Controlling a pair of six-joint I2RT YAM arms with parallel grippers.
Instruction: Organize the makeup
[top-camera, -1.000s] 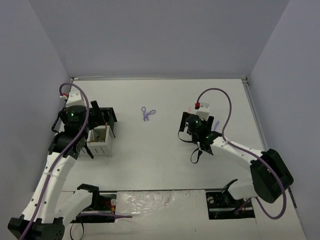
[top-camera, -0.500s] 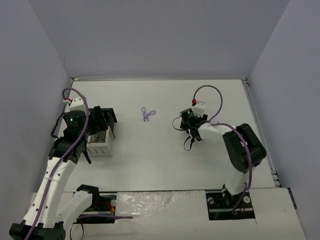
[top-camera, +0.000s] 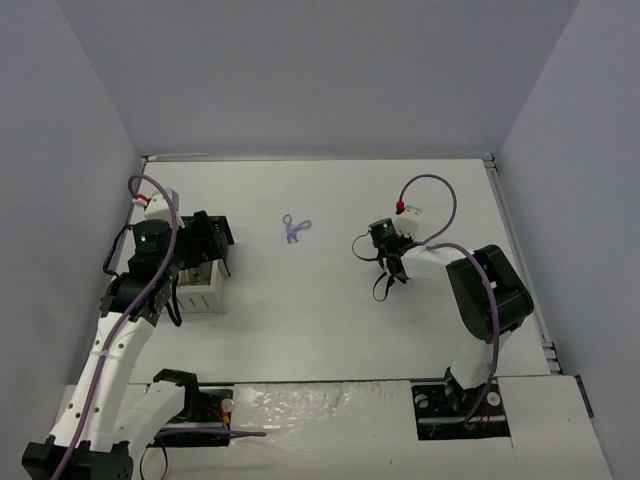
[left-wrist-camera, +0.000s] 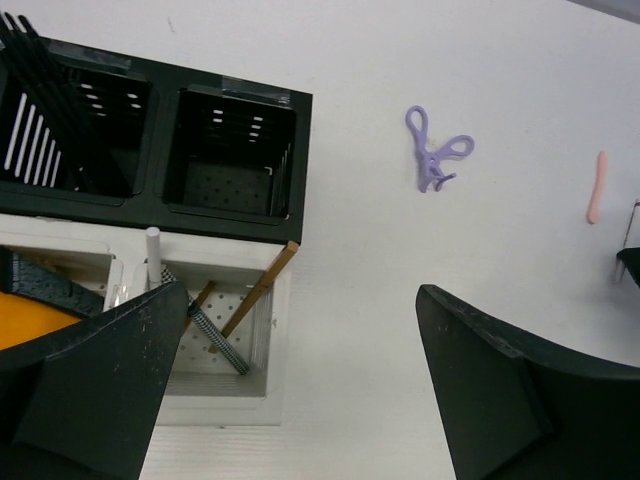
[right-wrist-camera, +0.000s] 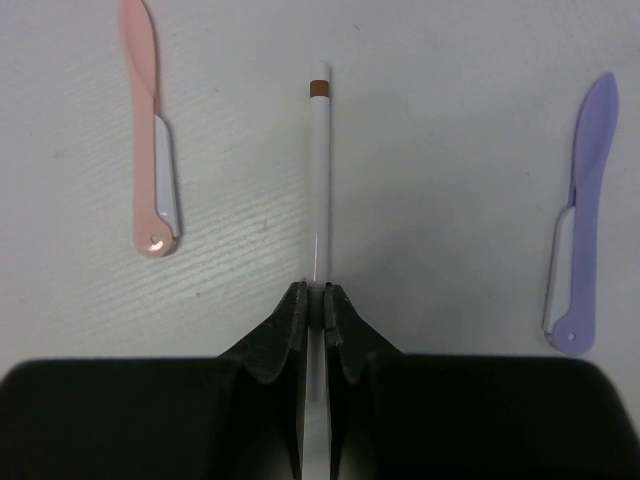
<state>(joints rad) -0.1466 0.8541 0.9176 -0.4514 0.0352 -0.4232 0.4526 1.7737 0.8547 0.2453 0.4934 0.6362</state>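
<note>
My right gripper (right-wrist-camera: 314, 296) is pinching a white pencil (right-wrist-camera: 319, 170) right of the desk's middle, with a pink tool (right-wrist-camera: 150, 150) and a lilac tool (right-wrist-camera: 585, 200) on either side. My left gripper (left-wrist-camera: 302, 292) hangs spread above the organizer (left-wrist-camera: 235, 92) near the left edge.

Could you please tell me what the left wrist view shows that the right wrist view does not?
Only the left wrist view: the black-and-white slotted organizer box and the purple scissor-like tool. Only the right wrist view: the lilac blade-shaped tool and, clearly, the right gripper, jaws shut on a slim white brown-tipped pencil. Both: the pink blade-shaped tool on the white table.
</note>
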